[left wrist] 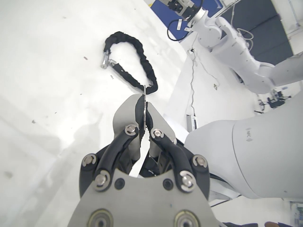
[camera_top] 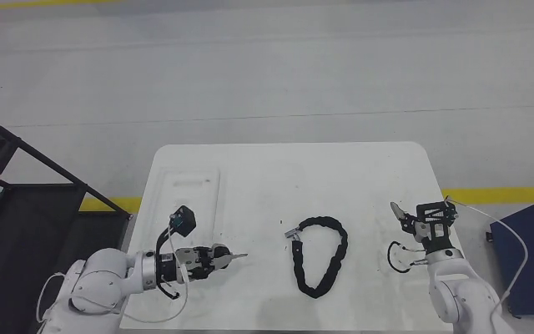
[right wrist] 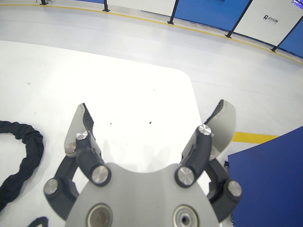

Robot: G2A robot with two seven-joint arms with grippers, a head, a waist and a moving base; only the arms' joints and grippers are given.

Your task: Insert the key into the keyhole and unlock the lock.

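Left gripper (left wrist: 144, 104) pinches the key (left wrist: 144, 93), right gripper (right wrist: 151, 105) spread wide, chain lock (camera_top: 324, 224) between them.

The black cloth-sleeved chain lock (camera_top: 324, 223) at the centre of the top view was matt and wrinkled. Its silver end piece (left wrist: 105, 60) looked like polished metal. The thin flat key (left wrist: 144, 95) was bare grey metal. The white table (camera_top: 250, 192) was smooth and faintly glossy.

For me the key (left wrist: 144, 109) is mostly buried between the pads (left wrist: 138, 109) of the left gripper (left wrist: 144, 100), just an edge-on sliver showing. Can't make out any keyhole on the metal end (left wrist: 105, 60) (way too small), and the right wrist view crops the chain (right wrist: 26, 150).
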